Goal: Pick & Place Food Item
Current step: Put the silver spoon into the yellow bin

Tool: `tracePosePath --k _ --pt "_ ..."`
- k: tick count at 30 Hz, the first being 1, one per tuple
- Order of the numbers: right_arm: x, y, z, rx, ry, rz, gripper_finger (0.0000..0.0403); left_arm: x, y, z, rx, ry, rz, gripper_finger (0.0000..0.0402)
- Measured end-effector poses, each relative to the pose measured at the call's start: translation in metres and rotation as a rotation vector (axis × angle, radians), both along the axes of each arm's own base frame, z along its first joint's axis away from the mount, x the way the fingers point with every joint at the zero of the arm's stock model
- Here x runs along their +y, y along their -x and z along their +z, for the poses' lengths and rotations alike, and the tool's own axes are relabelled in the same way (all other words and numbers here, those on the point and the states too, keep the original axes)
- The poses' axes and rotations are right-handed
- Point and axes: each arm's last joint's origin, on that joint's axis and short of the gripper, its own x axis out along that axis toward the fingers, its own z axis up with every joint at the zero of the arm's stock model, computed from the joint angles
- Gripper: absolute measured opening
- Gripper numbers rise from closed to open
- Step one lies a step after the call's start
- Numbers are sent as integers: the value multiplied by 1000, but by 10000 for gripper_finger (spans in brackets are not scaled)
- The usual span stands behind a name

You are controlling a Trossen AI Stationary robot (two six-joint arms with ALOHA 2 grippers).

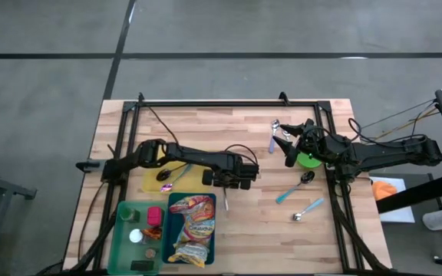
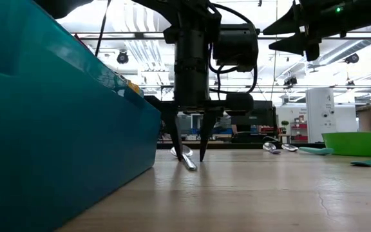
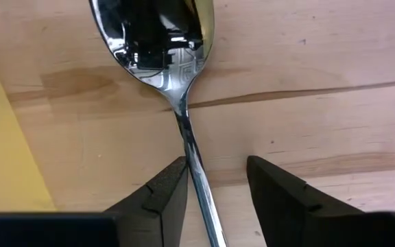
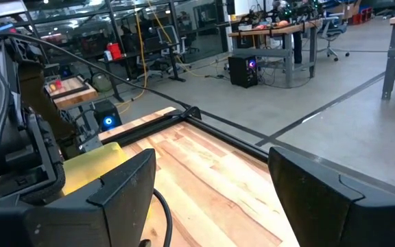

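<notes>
My left gripper (image 3: 214, 195) is down at the wooden table (image 1: 259, 222), its dark fingers (image 3: 162, 199) narrowed around a metal spoon's (image 3: 177, 89) handle, one finger touching it, the other just apart. I cannot yet call it gripped. To do this well, I judge I should centre the handle, close fully, then lift straight. A snack bag (image 1: 192, 228) already lies in the teal bin (image 1: 169, 253) beside it. My right gripper (image 4: 211, 185) waits raised with fingers wide, near the green bowl (image 1: 308, 159).

Two black jointed arms (image 1: 198, 159) with looping black cables, tapered fingers (image 3: 160, 199).
</notes>
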Motion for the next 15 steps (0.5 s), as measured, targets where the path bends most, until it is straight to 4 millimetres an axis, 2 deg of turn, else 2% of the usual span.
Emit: tracePosePath --k 3,9,15 --pt "0 0 0 0 0 0 281 0 0 0 -2 0 0 147" --pt "0 0 0 0 0 0 281 1 0 0 -5 -9 1 89" --pt "0 0 0 0 0 0 281 1 1 0 5 -32 2 52"
